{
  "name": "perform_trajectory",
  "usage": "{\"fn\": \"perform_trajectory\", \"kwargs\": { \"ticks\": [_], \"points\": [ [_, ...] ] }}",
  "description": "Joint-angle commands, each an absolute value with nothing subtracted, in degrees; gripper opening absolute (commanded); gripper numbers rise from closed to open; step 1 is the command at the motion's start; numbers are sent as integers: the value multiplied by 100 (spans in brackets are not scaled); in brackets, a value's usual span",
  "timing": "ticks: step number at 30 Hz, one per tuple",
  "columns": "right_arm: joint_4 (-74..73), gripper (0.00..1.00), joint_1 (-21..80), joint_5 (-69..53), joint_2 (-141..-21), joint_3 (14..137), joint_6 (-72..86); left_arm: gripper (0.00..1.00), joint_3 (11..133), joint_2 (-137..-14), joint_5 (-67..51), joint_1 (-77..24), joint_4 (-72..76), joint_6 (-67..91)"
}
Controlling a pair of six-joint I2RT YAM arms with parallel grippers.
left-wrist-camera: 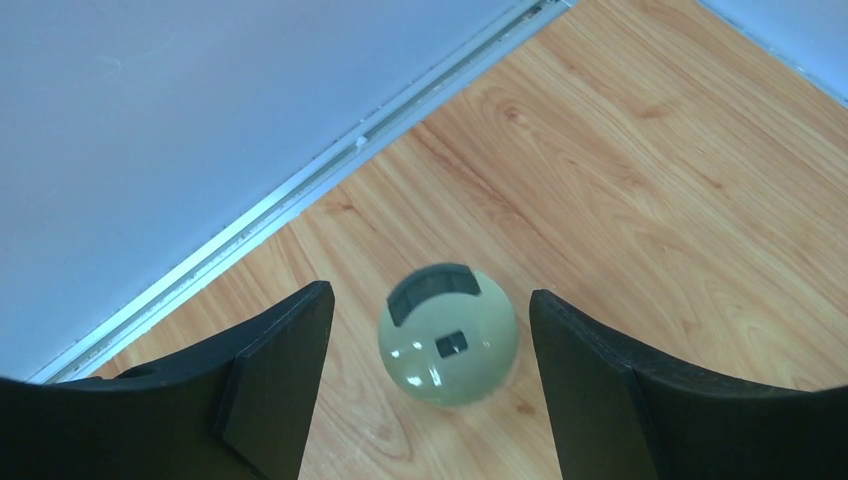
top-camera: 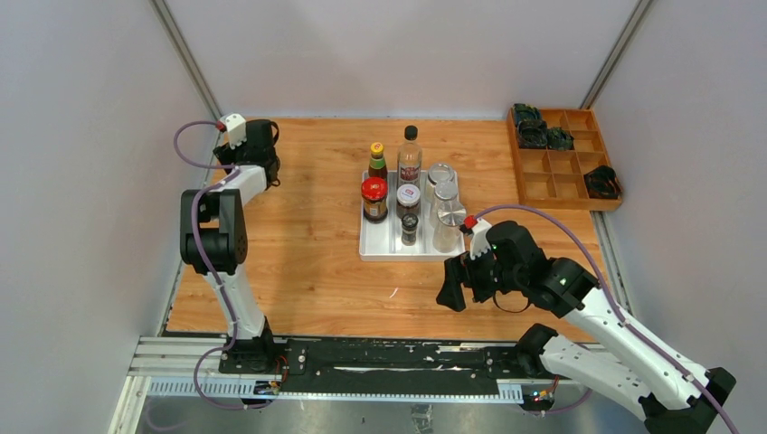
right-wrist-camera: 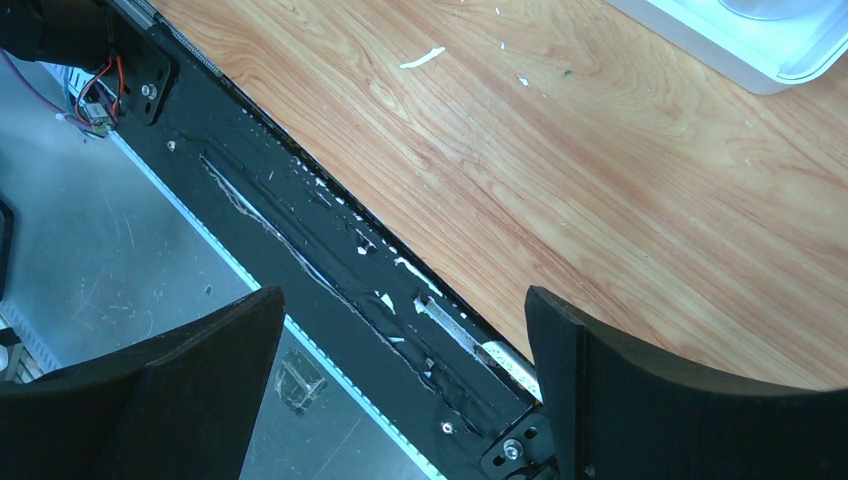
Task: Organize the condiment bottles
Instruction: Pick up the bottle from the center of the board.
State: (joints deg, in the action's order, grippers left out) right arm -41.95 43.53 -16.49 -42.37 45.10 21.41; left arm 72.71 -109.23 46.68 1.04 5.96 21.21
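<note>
Several condiment bottles stand in a white tray [top-camera: 380,256] at mid-table: a tall black-capped one [top-camera: 410,155], a yellow-capped one [top-camera: 377,161], a red-lidded jar [top-camera: 374,199], silver-lidded clear jars [top-camera: 448,226] and small shakers [top-camera: 410,228]. My left gripper [top-camera: 258,163] is at the far left by the wall. In the left wrist view its open jaws [left-wrist-camera: 430,305] straddle a pale green round object [left-wrist-camera: 447,340], with a gap on each side. My right gripper [top-camera: 452,294] hangs open and empty in front of the tray [right-wrist-camera: 740,50], over the table's near edge [right-wrist-camera: 402,295].
A wooden compartment box [top-camera: 561,158] with dark objects stands at the back right. Grey walls close in the left, back and right sides. A black rail [top-camera: 389,362] runs along the near edge, where both arm bases are bolted.
</note>
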Motion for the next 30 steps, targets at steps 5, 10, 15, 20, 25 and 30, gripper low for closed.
{"fn": "perform_trajectory", "kwargs": {
  "ticks": [5,10,15,20,25,30],
  "points": [
    [-4208,96,4438,-1705,-4270,4508,2036,75,7639,-11214,4606,365,523,2215],
    [-4208,96,4434,-1690,-4347,4539,2047,69,7688,-11278,4318,366,530,2213],
    [-4218,96,4438,-1680,-4390,4565,2028,61,7633,-11282,4046,367,516,2219],
    [-4219,96,4436,-1692,-4436,4626,2009,56,7399,-11179,3873,361,522,2270],
    [-4223,96,4432,-1698,-4353,4604,2050,51,7177,-11074,3674,361,525,2303],
    [-4250,96,4440,-1675,-4175,4528,2106,47,6952,-10820,3311,323,515,2428]
  ]
}}
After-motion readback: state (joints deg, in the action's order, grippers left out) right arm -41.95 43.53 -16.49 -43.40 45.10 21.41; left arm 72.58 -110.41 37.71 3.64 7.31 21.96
